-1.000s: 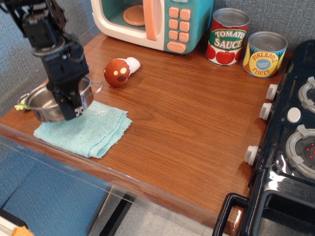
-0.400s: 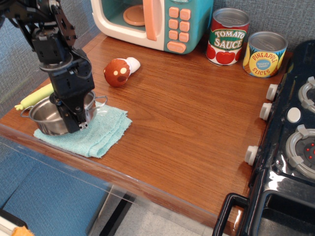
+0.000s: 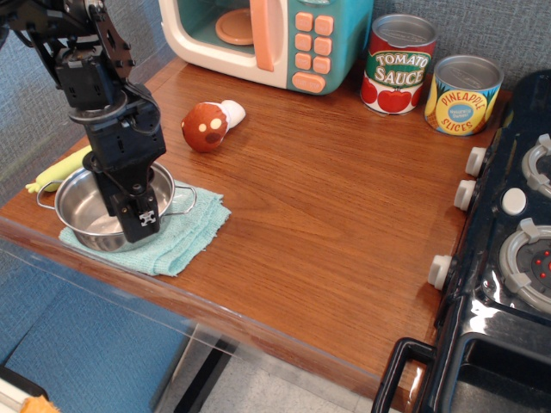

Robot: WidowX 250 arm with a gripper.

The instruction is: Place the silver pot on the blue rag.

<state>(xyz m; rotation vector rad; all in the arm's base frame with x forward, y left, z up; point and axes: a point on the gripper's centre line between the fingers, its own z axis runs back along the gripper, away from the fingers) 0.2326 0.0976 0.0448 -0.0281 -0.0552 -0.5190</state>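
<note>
The silver pot (image 3: 90, 209) sits on the blue rag (image 3: 176, 237) at the front left corner of the desk (image 3: 327, 206), covering the left part of the cloth, with one wire handle reaching right over the rag. The black gripper (image 3: 138, 219) reaches down into the pot with its fingers opening. A yellow-green vegetable (image 3: 53, 172) lies just behind the pot at the desk's left edge. Farther back, a brown toy mushroom (image 3: 208, 126) lies on its side in front of a toy microwave (image 3: 267, 39). A tomato sauce can (image 3: 398, 64) and a pineapple can (image 3: 463, 95) stand side by side near the back right, next to a black stove (image 3: 516, 249).
</note>
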